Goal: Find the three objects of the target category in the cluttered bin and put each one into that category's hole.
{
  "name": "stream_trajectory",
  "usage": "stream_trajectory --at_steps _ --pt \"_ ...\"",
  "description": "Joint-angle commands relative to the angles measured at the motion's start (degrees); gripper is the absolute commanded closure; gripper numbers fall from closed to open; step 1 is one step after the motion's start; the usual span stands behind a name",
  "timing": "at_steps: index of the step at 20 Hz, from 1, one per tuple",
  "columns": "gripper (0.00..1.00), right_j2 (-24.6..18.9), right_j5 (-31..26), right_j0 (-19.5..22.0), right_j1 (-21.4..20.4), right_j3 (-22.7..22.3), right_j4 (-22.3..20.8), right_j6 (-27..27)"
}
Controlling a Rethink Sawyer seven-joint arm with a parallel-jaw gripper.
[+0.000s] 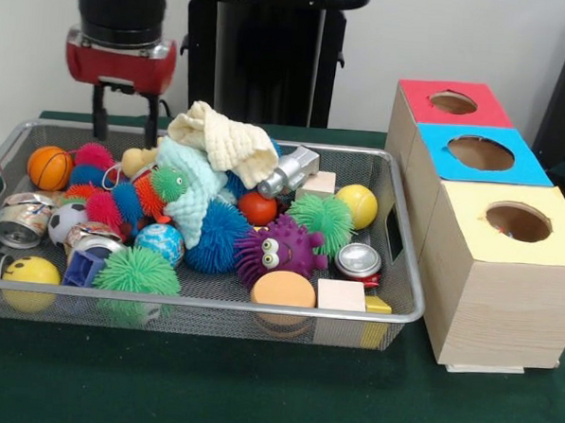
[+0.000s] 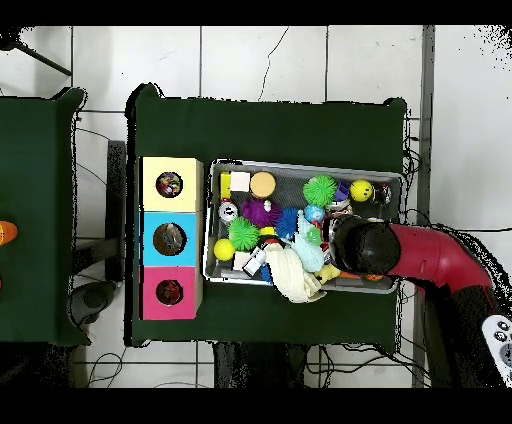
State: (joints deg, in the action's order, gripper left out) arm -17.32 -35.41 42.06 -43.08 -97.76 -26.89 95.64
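Note:
The cluttered bin [image 1: 211, 305] is a silver wire-mesh tray full of toys; it also shows in the overhead view [image 2: 300, 167]. My gripper [image 1: 125, 137] hangs over the bin's far left corner, above a pink spiky ball [image 1: 94, 156], open and empty. In the overhead view the arm's black wrist [image 2: 365, 247] hides the fingers. The orange basketball [image 1: 50, 166] lies at the left. I cannot pick out the orange tiger-striped toy in the pile. Three boxes stand to the right, with holes in red [image 1: 454, 102], blue [image 1: 482, 153] and yellow [image 1: 519, 222] tops.
In the bin lie a cream cloth [image 1: 224, 142], a mint cloth [image 1: 193, 193], a purple spiky monster [image 1: 279, 249], green spiky balls [image 1: 320, 221], a yellow ball [image 1: 359, 206], cans [image 1: 359, 261], wooden blocks [image 1: 342, 295] and an orange disc [image 1: 283, 289]. The robot pedestal [image 1: 262, 59] stands behind.

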Motion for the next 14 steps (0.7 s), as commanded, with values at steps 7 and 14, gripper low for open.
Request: stream_trajectory --at_steps 7,14 --pt "0.00 -5.9 -1.0 5.0 4.0 -5.7 -12.5 -15.9" --pt "0.00 -4.6 5.9 5.1 5.0 -12.2 -17.9 -9.1"
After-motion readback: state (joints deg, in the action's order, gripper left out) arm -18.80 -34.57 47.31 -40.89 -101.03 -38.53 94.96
